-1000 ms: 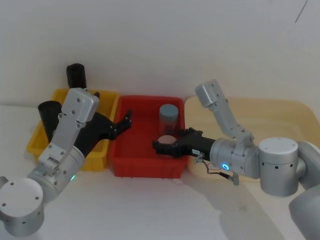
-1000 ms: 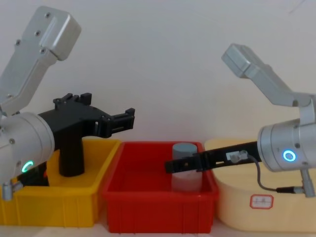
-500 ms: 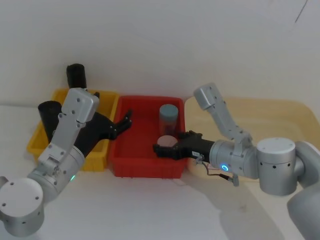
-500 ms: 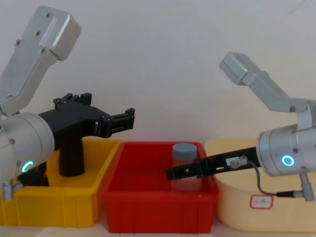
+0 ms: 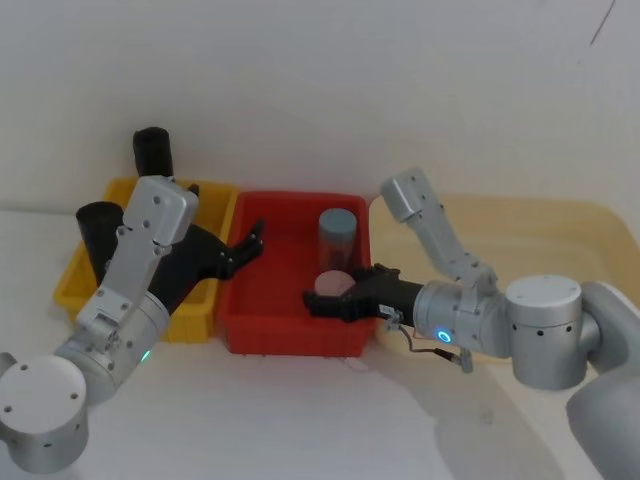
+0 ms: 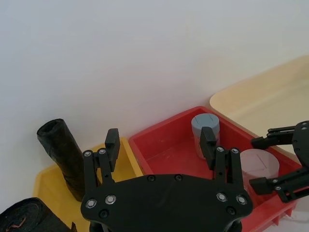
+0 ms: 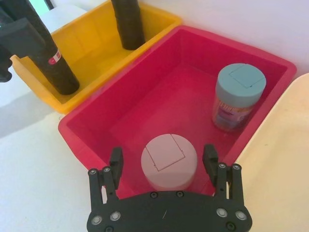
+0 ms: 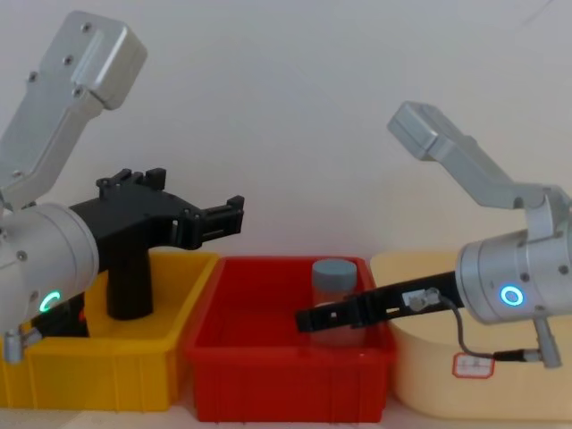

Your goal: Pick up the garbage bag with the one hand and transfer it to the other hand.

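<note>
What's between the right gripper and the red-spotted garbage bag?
Right wrist view: the red bin's and yellow bin's walls separate the right gripper, open around a pink-lidded jar, from the garbage bag. The left gripper hovers above those walls.

Right gripper (image 7: 163,152): fingers spread either side of pink jar (image 7: 169,162), inside red bin (image 7: 159,94).
Blue jar (image 7: 239,96): upright, inside red bin.
Bag (image 7: 52,64): upright in yellow bin (image 7: 104,53) beside red bin.

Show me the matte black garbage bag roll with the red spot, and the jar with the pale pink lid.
matte black garbage bag roll with the red spot (image 7: 63,75), right wrist view, on its side below the spot.
jar with the pale pink lid (image 7: 169,157), right wrist view, centre of the lid.
</note>
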Tool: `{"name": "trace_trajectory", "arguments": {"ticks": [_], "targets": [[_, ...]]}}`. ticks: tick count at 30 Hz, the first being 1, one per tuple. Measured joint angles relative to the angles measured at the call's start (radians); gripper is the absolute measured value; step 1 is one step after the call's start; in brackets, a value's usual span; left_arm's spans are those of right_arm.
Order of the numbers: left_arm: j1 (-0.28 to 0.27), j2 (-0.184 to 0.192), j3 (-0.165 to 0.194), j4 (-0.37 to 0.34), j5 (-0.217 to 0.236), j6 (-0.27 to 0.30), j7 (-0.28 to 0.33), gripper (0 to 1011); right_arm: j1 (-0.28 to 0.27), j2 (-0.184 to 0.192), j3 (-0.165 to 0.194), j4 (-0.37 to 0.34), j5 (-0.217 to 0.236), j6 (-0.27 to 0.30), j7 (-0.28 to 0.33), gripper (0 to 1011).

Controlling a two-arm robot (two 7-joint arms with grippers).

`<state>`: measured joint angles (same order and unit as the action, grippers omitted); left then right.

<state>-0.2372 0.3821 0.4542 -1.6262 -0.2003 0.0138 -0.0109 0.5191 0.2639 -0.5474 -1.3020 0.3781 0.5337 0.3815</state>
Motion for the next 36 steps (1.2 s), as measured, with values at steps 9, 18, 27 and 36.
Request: {"name": "trace_trajectory", "arguments": {"ticks": [9, 18, 27, 36], "targets": [[0.000, 0.000, 0.000, 0.000, 0.000, 0.000, 0.000, 1001, 0.002, -0.006, -0.002, 0.009, -0.008, 0.002, 0.001, 978], [0.000, 0.000, 0.000, 0.000, 0.000, 0.000, 0.000, 1000, 0.003, -0.008, -0.003, 0.012, -0.011, 0.003, 0.002, 793], [0.000, 0.000, 0.000, 0.000, 0.000, 0.000, 0.000, 1000, 0.004, -0.009, -0.004, 0.014, -0.012, 0.004, 0.002, 650], [0.000, 0.000, 0.000, 0.000, 0.000, 0.000, 0.000, 1000, -0.001, -0.008, 0.000, 0.006, -0.013, 0.005, 0.000, 650]]}}
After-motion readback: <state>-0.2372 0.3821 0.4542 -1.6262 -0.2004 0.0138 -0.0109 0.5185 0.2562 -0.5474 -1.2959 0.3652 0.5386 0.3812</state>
